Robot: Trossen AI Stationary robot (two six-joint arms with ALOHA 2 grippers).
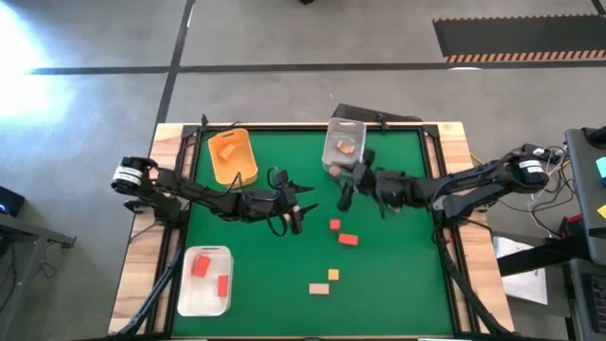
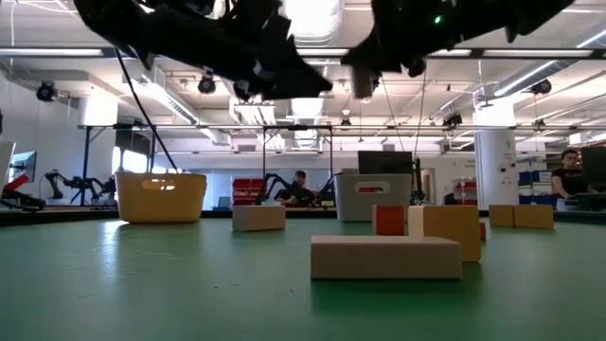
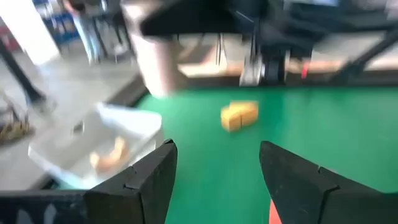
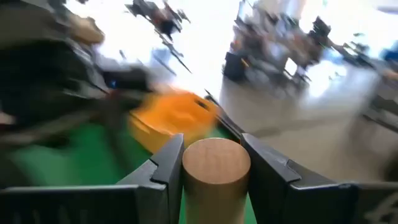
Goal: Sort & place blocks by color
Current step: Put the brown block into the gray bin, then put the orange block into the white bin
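The right pincer [image 4: 211, 180], clamped on a round tan wooden piece [image 4: 216, 163] near the clear bin [image 1: 344, 144] at the table's far side, risks brushing the open, empty left pincer [image 1: 295, 210], spilling it among the loose blocks [image 1: 347, 240].

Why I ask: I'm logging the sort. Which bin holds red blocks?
The white bin, on the left arm's side: two red blocks lie in it. The orange bin holds an orange piece, the clear bin something tan.

L tool [image 1: 295, 210] open, mid-table; R tool [image 1: 347, 186] clamped shut.
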